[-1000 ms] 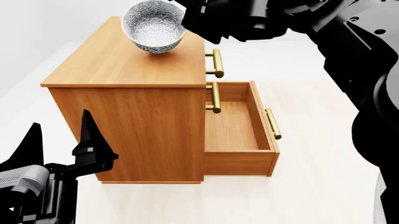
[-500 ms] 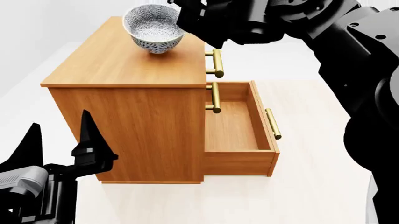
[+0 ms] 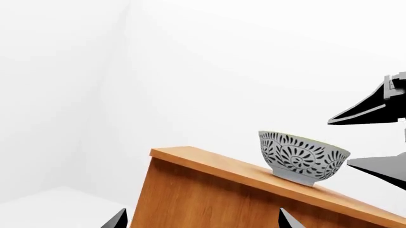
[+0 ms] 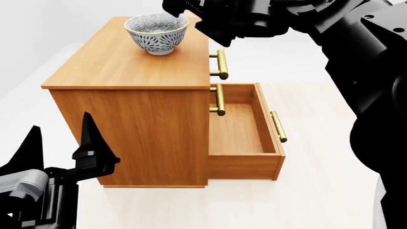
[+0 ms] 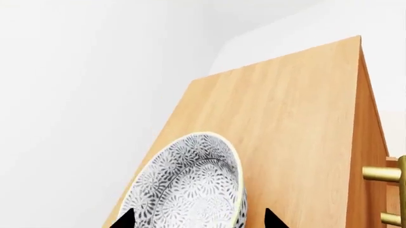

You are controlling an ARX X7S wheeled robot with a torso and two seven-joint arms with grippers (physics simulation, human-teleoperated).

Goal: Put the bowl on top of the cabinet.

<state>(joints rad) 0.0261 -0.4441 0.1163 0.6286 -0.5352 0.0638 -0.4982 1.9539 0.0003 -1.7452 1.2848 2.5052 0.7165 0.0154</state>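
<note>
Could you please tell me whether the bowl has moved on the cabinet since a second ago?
Yes. The bowl was tilted toward the camera; it has levelled and now sits upright on the cabinet top, at about the same spot near the far handle-side edge.

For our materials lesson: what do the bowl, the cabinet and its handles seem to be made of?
Bowl: looks like glazed ceramic, white with a dense dark pattern inside and out.
Cabinet: apparently wood, orange-brown with faint grain, satin finish.
Handles: likely brass or brass-coloured metal, golden and shiny.

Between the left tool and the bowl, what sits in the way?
In the head view, the cabinet itself: the left tool waits low by its side panel, while the bowl stands on its top; nothing else intervenes.
</note>
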